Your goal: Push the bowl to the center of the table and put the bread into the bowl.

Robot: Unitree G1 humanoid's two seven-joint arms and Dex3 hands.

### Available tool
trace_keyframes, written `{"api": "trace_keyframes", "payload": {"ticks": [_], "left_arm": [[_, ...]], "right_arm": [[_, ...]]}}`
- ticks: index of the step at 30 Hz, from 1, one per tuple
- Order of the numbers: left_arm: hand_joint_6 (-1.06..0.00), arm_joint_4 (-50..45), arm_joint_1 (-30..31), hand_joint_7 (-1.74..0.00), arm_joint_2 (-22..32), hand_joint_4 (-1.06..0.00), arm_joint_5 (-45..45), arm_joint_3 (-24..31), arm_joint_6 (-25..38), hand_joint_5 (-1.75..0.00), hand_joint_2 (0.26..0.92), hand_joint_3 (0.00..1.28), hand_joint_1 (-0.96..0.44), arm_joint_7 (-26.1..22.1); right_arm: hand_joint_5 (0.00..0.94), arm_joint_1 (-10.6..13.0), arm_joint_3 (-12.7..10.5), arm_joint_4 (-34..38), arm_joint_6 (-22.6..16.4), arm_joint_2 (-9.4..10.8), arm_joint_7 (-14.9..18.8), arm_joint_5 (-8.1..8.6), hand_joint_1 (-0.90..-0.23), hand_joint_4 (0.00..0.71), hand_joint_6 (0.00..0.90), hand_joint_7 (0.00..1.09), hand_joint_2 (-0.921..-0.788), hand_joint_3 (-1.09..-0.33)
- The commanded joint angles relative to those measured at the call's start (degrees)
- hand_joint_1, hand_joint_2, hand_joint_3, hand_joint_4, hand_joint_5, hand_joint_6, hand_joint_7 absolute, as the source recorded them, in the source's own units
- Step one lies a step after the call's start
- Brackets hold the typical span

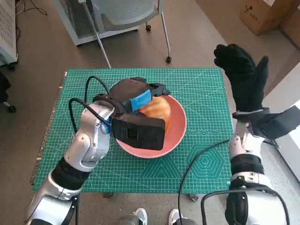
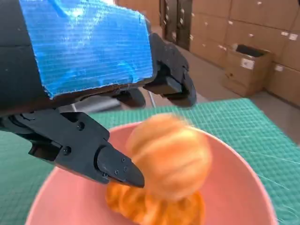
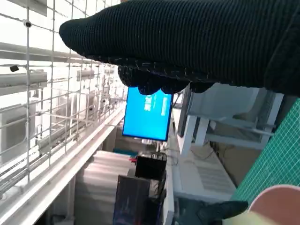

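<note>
A pink bowl sits near the middle of the green cutting mat. An orange-brown bread roll is inside it, partly hidden under my left hand. In the left wrist view the bread is blurred just above the bowl's floor. It lies between the spread thumb and fingers of my left hand, and no fingertip plainly touches it. My right hand is raised over the mat's right edge, fingers apart and holding nothing. The right wrist view shows the glove and a corner of the bowl.
A chair's legs and castors stand behind the table, beside a white unit. A cardboard box is on the floor at the far right. A person's shoes show at the table's near edge. Black cables cross the mat.
</note>
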Motion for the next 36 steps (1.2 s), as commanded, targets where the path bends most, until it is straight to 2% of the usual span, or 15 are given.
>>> {"api": "trace_keyframes", "payload": {"ticks": [1, 4, 8, 12, 18, 22, 25, 32, 36], "left_arm": [[-0.27, 1.5, 1.8, 0.00, 3.0, -0.08, -7.3, 4.2, -8.2, 0.00, 0.878, 0.01, -0.42, 1.6], [-0.24, 3.8, 2.5, 0.00, 4.4, -0.02, -11.8, 6.6, -13.2, 0.00, 0.882, 0.01, -0.52, 2.4], [-0.22, 6.7, 4.0, 0.00, 5.8, 0.00, -18.1, 10.6, -18.6, 0.00, 0.889, 0.01, -0.59, 3.0], [-0.19, 6.8, 6.8, 0.00, 6.1, 0.00, -24.9, 15.5, -20.0, 0.00, 0.904, 0.01, -0.61, 3.1], [-0.15, 3.4, 12.4, 0.00, 3.7, 0.00, -37.6, 24.6, -20.8, 0.00, 0.918, 0.03, -0.60, 4.9], [-0.10, 0.0, 16.8, 0.00, -0.8, 0.00, -47.2, 31.4, -21.6, 0.00, 0.920, 0.12, -0.63, 8.7], [-0.10, 0.5, 19.1, -0.01, -3.8, 0.00, -52.1, 35.7, -24.9, 0.00, 0.921, 0.20, -0.69, 11.8], [-0.11, -1.5, 23.1, -0.02, -7.3, -0.05, -55.0, 39.7, -27.9, -0.02, 0.921, 0.31, -0.77, 18.1], [-0.14, -4.6, 25.6, -0.04, -7.1, -0.08, -56.7, 40.0, -25.9, -0.03, 0.921, 0.33, -0.77, 18.4]], "right_arm": [[0.015, 0.9, 0.3, 0.9, 0.8, 0.6, -1.5, -0.61, -0.622, 0.176, 0.357, 0.04, -0.921, -0.761], [0.015, 0.9, 0.8, 1.0, 0.5, 0.9, -2.2, -1.12, -0.627, 0.184, 0.364, 0.04, -0.921, -0.749], [0.014, 1.1, 1.6, 0.7, 0.3, 1.2, -2.5, -1.62, -0.621, 0.188, 0.364, 0.04, -0.921, -0.748], [0.011, 1.1, 2.2, 0.3, 0.6, 1.5, -1.9, -1.45, -0.610, 0.189, 0.338, 0.02, -0.921, -0.761], [0.002, 0.9, 2.9, -0.6, 1.3, 1.5, -0.8, -1.05, -0.613, 0.173, 0.302, 0.00, -0.921, -0.767], [0.000, 0.3, 3.2, -0.8, 1.9, 1.3, -0.1, -1.06, -0.620, 0.159, 0.289, 0.00, -0.921, -0.763], [0.000, -0.2, 3.0, -1.0, 2.6, 1.4, 0.9, -0.31, -0.633, 0.157, 0.289, 0.00, -0.921, -0.756], [0.001, -1.0, 3.2, -1.6, 3.1, 1.5, 1.8, -0.11, -0.640, 0.157, 0.293, 0.00, -0.921, -0.737], [0.001, -1.6, 3.4, -1.6, 3.5, 1.7, 2.0, -0.18, -0.643, 0.157, 0.296, 0.01, -0.921, -0.734]]}}
